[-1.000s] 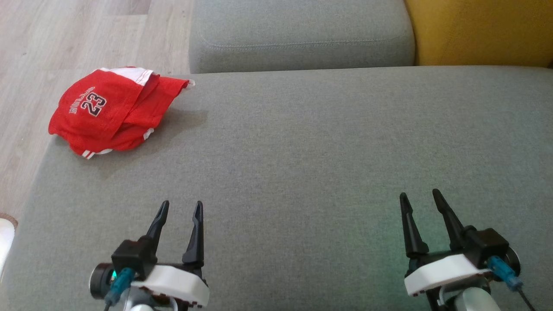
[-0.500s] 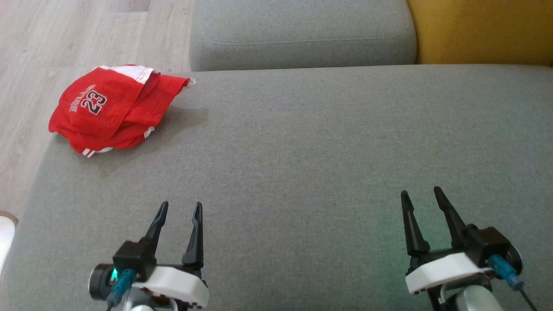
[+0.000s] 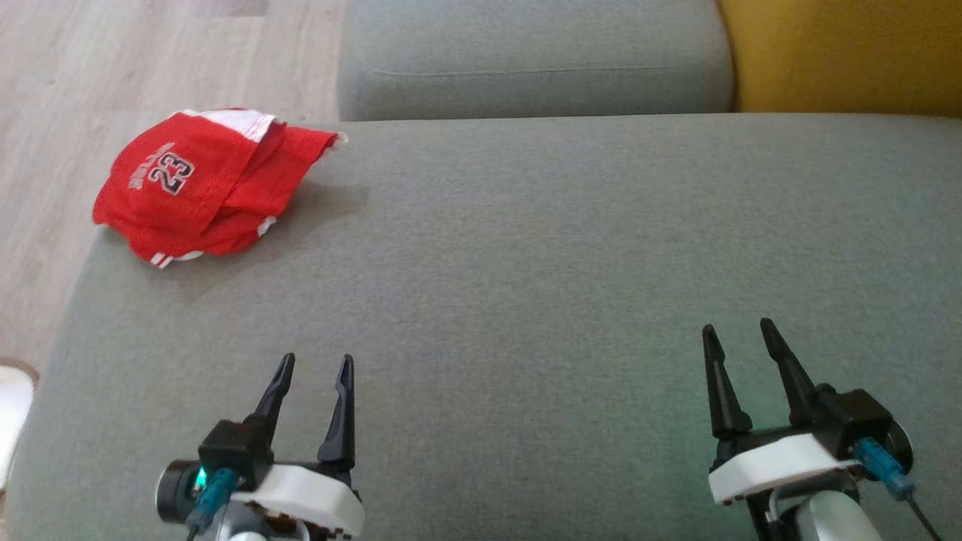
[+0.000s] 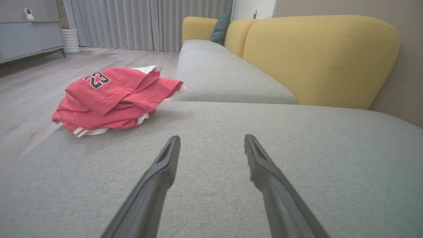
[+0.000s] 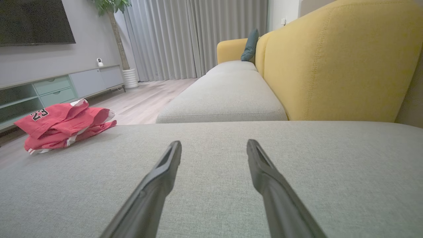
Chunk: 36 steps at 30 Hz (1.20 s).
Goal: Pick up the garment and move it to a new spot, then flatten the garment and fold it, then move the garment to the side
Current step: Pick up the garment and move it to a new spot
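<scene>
Head view: the red garment (image 3: 203, 188), marked 23, lies in loose layers at 10 o'clock, on the far left corner of the grey seat cushion (image 3: 526, 263). Its outer edge sits right at the cushion's rim, above the wooden floor (image 3: 45, 113).
Risk, slide-off: if you nudge the bundle towards 9 o'clock, or graze it on approach, it will likely tip over the rim onto the floor.
Risk, partial grab: the layers are stacked unevenly, so if you pinch just the top flap, the rest will probably unfurl and drag behind you.
Risk, reach: the garment is well apart from both grippers. Coming at it low across the cushion could push it ahead of your fingers, so a descent from above looks safer.
Left gripper (image 3: 316, 358): at 7 o'clock, pointing to 12. The jaws are spread to a moderate gap and hold nothing. The left wrist view shows bare cushion between the fingers.
Right gripper (image 3: 737, 325): at 5 o'clock, farthest from the garment. The jaws are spread about as wide and also empty, with nothing between them.
</scene>
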{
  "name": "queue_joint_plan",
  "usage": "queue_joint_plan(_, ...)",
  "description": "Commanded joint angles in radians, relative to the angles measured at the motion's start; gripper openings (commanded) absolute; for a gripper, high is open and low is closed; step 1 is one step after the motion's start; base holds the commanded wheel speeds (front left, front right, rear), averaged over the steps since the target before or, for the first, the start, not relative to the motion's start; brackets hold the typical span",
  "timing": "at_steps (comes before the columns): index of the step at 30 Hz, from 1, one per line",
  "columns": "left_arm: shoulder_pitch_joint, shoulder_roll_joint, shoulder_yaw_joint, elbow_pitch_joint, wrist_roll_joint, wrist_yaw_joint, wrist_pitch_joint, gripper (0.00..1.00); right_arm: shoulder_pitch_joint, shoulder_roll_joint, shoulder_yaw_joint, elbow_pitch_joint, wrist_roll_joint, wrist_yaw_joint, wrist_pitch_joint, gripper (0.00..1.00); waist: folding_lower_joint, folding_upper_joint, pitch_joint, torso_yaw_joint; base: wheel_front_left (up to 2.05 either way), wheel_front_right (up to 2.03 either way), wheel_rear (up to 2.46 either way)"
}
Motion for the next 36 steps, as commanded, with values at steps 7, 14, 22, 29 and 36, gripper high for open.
queue_joint_plan(7, -0.056, 0.008, 0.020, -0.032, 0.006, -0.008, -0.012, 1.00, -0.032, -0.009, 0.015, -0.053, 0.014, 0.008, -0.011, 1.00, 0.0000, 0.0000, 0.003, 0.122, 0.00, 0.00, 0.00)
queue_joint_plan(14, -0.059, 0.009, 0.033, -0.038, 0.023, -0.015, -0.012, 1.00, -0.025, -0.009, 0.027, -0.066, 0.033, 0.008, -0.011, 1.00, 0.0000, 0.0000, 0.004, 0.312, 0.00, 0.00, 0.00)
queue_joint_plan(22, -0.050, 0.014, 0.066, -0.046, 0.033, -0.020, -0.012, 1.00, -0.032, -0.009, 0.042, -0.070, 0.049, 0.008, -0.011, 1.00, 0.0000, 0.0000, 0.003, 0.468, 0.00, 0.00, 0.00)
queue_joint_plan(29, -0.031, 0.014, 0.106, -0.079, 0.033, -0.012, -0.012, 1.00, -0.061, -0.009, 0.073, -0.062, 0.050, 0.008, -0.011, 1.00, 0.0000, 0.0000, 0.017, 0.478, 0.00, 0.00, 0.00)
queue_joint_plan(36, -0.031, 0.013, 0.118, -0.082, 0.037, -0.020, -0.012, 1.00, -0.050, -0.009, 0.052, -0.073, 0.050, 0.008, -0.011, 1.00, 0.0000, 0.0000, 0.015, 0.471, 0.00, 0.00, 0.00)
